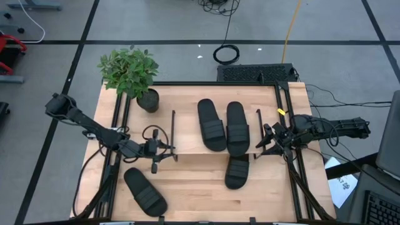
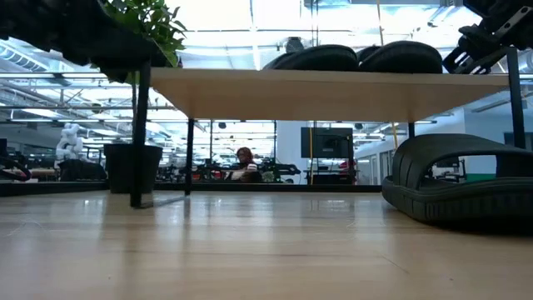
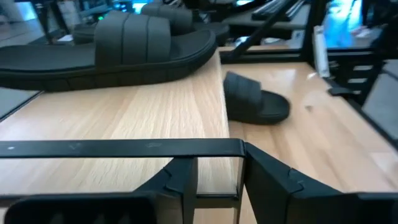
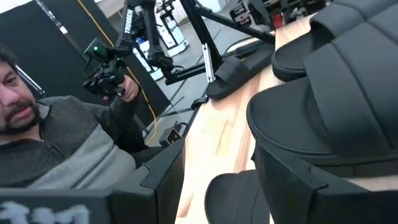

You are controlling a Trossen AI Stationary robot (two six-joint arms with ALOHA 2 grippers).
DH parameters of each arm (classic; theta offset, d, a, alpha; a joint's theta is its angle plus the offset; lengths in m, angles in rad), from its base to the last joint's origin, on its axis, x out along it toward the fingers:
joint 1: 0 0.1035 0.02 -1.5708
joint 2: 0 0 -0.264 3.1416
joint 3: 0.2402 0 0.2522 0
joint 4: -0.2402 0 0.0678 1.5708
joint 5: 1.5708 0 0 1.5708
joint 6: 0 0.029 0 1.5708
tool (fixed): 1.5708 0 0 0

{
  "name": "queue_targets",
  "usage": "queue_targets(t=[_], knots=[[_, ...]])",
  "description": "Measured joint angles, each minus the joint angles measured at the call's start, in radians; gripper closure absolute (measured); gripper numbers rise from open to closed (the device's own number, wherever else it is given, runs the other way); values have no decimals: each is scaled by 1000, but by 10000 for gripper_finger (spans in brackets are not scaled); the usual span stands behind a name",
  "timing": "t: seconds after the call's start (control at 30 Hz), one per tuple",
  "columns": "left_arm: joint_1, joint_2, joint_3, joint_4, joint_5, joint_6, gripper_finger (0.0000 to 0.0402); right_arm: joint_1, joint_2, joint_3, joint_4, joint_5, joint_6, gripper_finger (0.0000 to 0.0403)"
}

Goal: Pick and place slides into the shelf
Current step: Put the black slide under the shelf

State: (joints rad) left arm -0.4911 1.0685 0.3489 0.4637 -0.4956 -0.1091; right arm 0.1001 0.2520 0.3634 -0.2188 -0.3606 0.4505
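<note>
Both arms raised, each pincer (fingers parted) flanking shelf

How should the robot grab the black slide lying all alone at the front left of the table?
Probably by its wide strap, from straight above. The lone slide lies flat, sole down and slanted, so the raised strap is the easiest part to pinch; the flat sole hugs the table. The left gripper is nearest and open, beside the shelf, so it would likely turn to straddle the strap across the slant.
</note>
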Motion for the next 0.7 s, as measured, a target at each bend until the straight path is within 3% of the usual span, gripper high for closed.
queue_targets(t=[0.4, 0.7], knots=[[62, 11, 1, 7, -11, -49, 262, 0, 0, 0, 23, -33, 88, 220], [117, 11, 1, 2, 113, -57, 272, 0, 0, 0, 31, -8, 65, 220]])
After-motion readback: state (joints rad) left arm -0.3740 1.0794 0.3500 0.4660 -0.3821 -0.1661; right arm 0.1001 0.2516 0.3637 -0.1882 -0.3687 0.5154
